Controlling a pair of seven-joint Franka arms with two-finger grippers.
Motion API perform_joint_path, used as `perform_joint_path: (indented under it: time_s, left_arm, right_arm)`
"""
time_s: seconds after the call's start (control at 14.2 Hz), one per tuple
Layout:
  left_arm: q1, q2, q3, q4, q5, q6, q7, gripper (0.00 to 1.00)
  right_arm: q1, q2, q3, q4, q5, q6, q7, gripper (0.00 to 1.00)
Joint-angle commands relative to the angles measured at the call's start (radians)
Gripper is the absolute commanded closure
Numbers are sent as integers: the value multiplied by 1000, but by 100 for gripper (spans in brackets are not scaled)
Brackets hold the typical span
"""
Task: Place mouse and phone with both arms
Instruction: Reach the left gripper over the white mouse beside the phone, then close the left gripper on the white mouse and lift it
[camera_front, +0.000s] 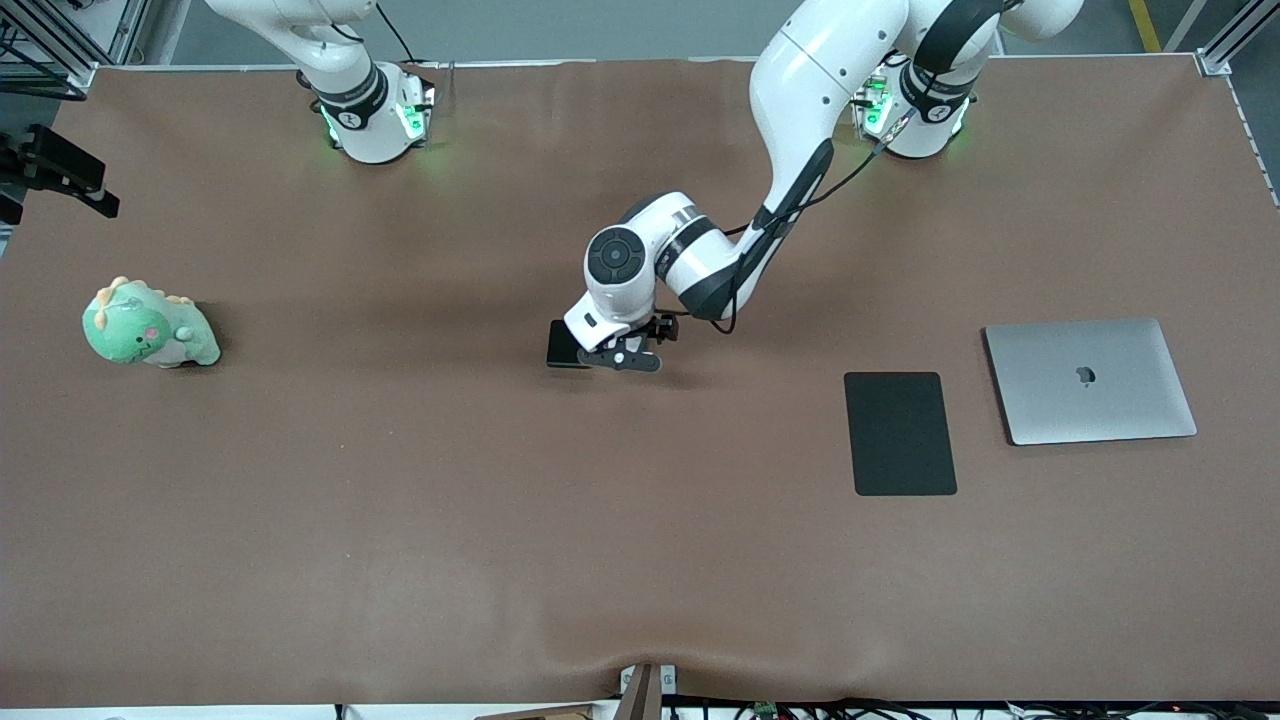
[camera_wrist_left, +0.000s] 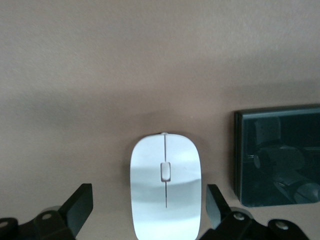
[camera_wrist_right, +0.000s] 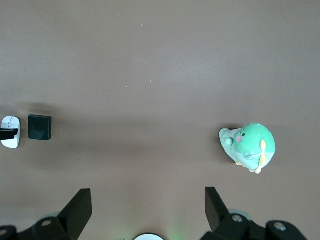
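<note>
The white mouse lies on the brown table between the open fingers of my left gripper, which do not touch it. In the front view my left gripper is low over the table's middle and hides the mouse. The black phone lies flat beside the mouse, toward the right arm's end; it also shows in the left wrist view. My right gripper is open and empty, high over the table near its base and at the left edge of the front view. It sees the phone and the mouse from a distance.
A flat black mat and a closed silver laptop lie toward the left arm's end. A green dinosaur plush sits toward the right arm's end and shows in the right wrist view.
</note>
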Motion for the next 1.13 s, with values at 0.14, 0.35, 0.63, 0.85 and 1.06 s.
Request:
perform_joint_path:
  time_s: [0.14, 0.35, 0.63, 0.85, 1.06]
  left_arm:
    - [-20, 38, 9, 25, -13, 26, -23, 0]
    - [-22, 47, 10, 27, -15, 48, -85, 16]
    - [-22, 45, 10, 27, -15, 49, -105, 100]
    - [-20, 30, 10, 25, -15, 43, -107, 100]
    - [-5, -16, 13, 25, -16, -12, -107, 100]
  right_arm:
    - [-1, -6, 4, -6, -9, -5, -11, 0]
    - [-1, -6, 4, -6, -8, -5, -11, 0]
    - [-1, -6, 4, -6, -8, -7, -11, 0]
    - [-1, -6, 4, -6, -8, -7, -11, 0]
    - [1, -6, 4, -6, -8, -7, -11, 0]
